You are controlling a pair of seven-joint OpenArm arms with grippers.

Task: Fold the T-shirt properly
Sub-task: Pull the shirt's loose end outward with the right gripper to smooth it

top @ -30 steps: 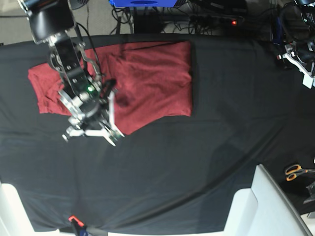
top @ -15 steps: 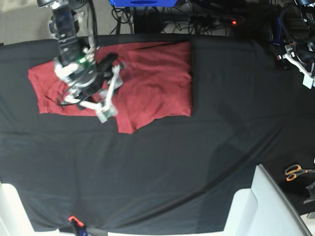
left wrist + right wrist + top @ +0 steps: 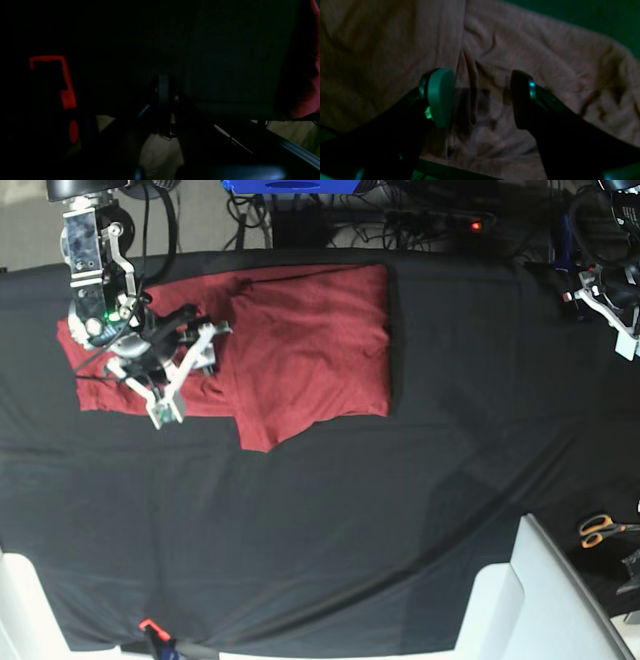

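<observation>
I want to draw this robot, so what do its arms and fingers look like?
The right gripper has white angular fingers on a black-and-silver arm with a tiny green light and black cables. Close up, one fingertip pad is pale green and rounded. The left gripper is white too, at the table's edge.

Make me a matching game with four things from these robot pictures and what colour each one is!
Things:
1. T-shirt
2. table cover
3. scissors handles
4. box at the top edge

Colours:
A. blue
B. orange
C. brick red
D. black

Right pairs: 1-C, 2-D, 3-B, 4-A
</observation>
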